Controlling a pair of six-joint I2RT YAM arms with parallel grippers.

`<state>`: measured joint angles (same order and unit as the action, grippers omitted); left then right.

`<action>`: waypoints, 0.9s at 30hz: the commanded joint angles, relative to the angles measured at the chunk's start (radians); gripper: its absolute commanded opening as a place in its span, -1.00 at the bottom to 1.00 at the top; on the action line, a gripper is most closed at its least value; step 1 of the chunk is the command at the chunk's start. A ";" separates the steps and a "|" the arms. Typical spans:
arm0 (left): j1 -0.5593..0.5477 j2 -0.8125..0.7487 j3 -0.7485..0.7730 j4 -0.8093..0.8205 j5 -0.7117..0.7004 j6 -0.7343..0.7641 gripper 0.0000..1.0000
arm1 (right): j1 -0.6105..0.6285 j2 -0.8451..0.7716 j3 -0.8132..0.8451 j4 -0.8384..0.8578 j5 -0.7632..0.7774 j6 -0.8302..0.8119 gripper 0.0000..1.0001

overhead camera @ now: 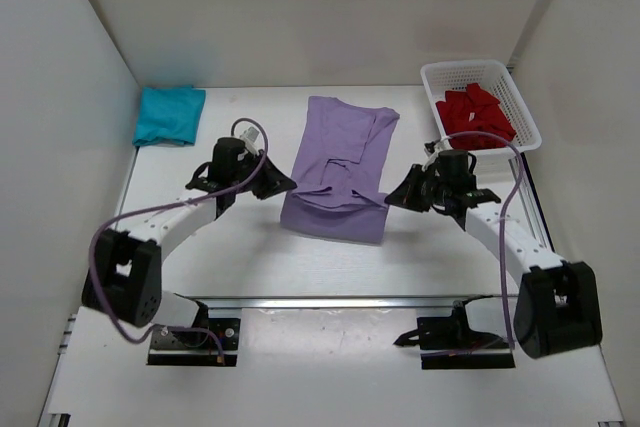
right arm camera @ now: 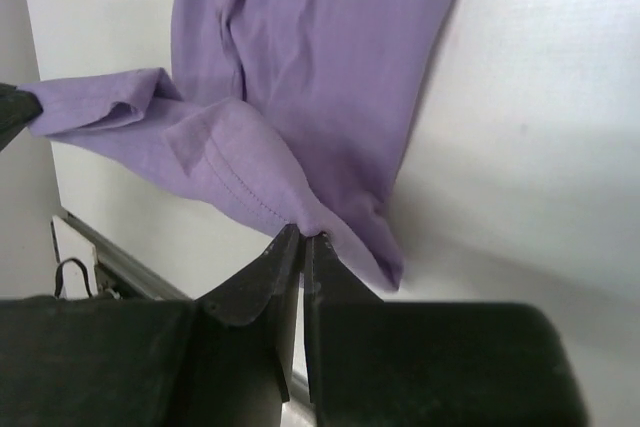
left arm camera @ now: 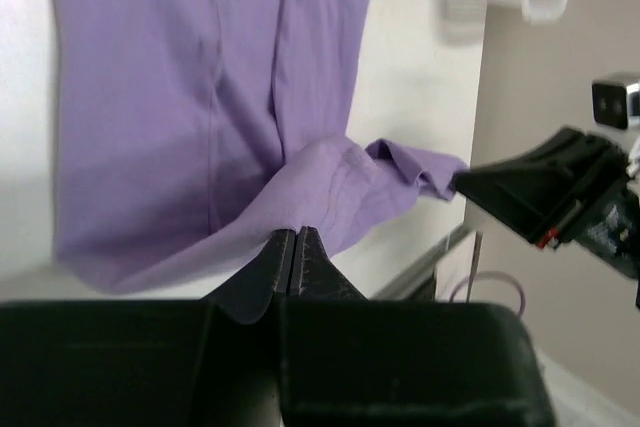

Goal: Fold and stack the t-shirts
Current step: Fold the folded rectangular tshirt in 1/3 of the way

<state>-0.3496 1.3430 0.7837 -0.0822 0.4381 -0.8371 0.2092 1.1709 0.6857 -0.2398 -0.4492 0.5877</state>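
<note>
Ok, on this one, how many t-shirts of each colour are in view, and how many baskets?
teal t-shirt: 1
lavender t-shirt: 1
red t-shirt: 1
white basket: 1
Total: 4 things, 3 of them t-shirts.

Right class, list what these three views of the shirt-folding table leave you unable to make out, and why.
Red shirt: top view, basket walls and bunching hide whether it is folded.
Teal shirt: top view, too small to count its layers.
Lavender shirt: both wrist views, far end cut off by the top edge.
Basket contents: left wrist view, blurred, cut by the top edge.
</note>
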 commanded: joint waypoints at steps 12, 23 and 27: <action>0.054 0.485 0.391 0.073 -0.068 -0.030 -1.00 | -0.102 0.459 0.328 0.134 -0.091 -0.095 -1.00; 0.075 0.708 0.621 0.027 -0.084 -0.017 -0.72 | -0.128 0.708 0.514 0.129 -0.095 -0.095 -0.99; 0.081 0.755 0.652 0.058 -0.003 -0.033 -0.36 | -0.142 0.731 0.537 0.168 -0.118 -0.069 -0.95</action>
<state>-0.2764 2.1056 1.4014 -0.0383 0.3859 -0.8654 0.0853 1.8980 1.1763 -0.1188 -0.5426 0.5041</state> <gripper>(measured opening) 0.295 0.028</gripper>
